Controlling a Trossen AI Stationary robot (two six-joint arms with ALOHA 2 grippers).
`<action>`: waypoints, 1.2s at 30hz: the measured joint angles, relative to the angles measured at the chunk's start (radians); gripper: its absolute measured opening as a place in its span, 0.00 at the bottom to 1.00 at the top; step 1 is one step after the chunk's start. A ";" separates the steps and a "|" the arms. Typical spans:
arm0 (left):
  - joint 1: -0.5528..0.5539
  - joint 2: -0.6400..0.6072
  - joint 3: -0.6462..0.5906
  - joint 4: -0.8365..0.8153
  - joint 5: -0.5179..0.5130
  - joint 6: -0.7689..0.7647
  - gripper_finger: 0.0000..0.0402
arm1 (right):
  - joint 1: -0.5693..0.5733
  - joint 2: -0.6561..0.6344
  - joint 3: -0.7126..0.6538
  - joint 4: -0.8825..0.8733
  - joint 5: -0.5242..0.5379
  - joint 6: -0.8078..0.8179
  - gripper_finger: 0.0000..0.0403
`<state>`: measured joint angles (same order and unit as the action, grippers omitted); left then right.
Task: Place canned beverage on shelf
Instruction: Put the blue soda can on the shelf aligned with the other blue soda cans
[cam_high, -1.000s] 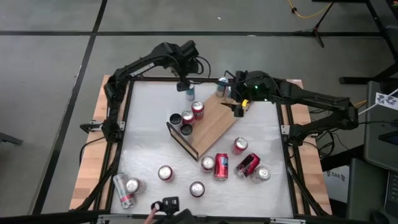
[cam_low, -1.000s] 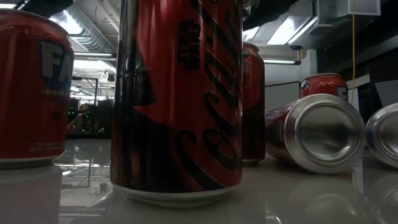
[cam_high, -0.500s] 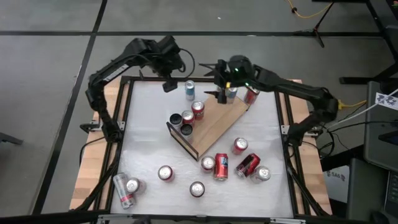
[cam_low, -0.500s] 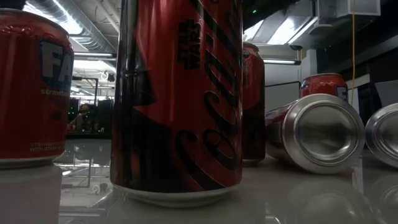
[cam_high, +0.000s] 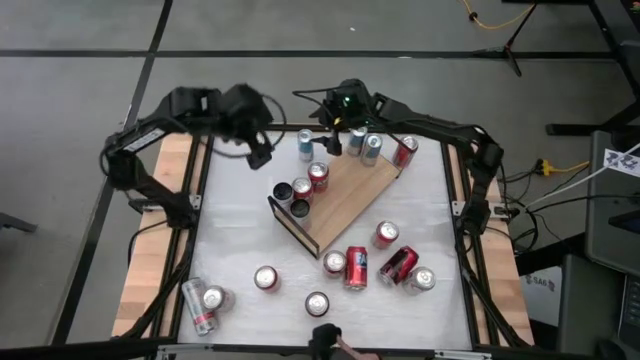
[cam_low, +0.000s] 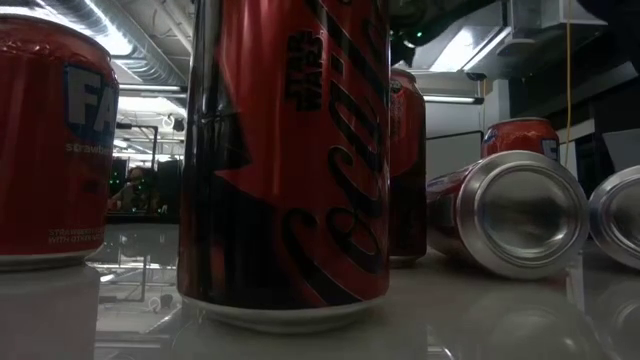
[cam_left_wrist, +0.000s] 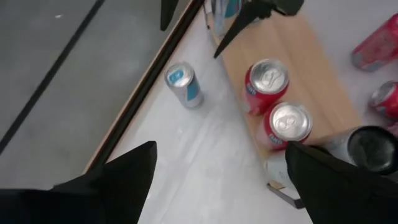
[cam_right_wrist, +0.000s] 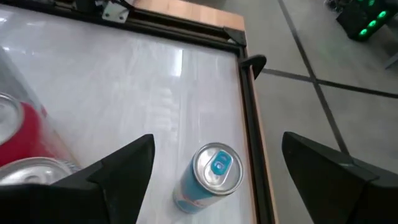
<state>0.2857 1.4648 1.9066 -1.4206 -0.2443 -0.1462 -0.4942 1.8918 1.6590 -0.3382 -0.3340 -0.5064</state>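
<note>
Seven cans seem to stand on the shelf (cam_high: 338, 195) at table centre, about ten wait off it, and the left gripper (cam_left_wrist: 217, 171) and right gripper (cam_right_wrist: 214, 165), at twelve o'clock, gape empty.

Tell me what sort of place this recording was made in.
Probably a robotics lab or workshop, not a shop: a black-framed white table stands on bare grey concrete floor, loose cables trail nearby, and the low view shows exposed ceiling ducts.
</note>
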 joint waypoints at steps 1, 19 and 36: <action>-0.023 -0.019 -0.042 0.016 -0.028 -0.024 0.86 | 0.000 0.010 0.002 -0.002 0.000 0.000 0.85; -0.201 -0.223 -0.712 0.561 -0.102 -0.251 0.86 | -0.003 0.149 0.006 0.068 -0.013 0.000 0.85; -0.204 -0.222 -0.805 0.707 -0.079 -0.296 0.86 | -0.031 0.157 0.005 0.110 -0.043 0.010 0.85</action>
<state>0.0818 1.2427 1.1019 -0.7132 -0.3233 -0.4427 -0.5247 2.0491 1.6642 -0.2283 -0.3769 -0.4962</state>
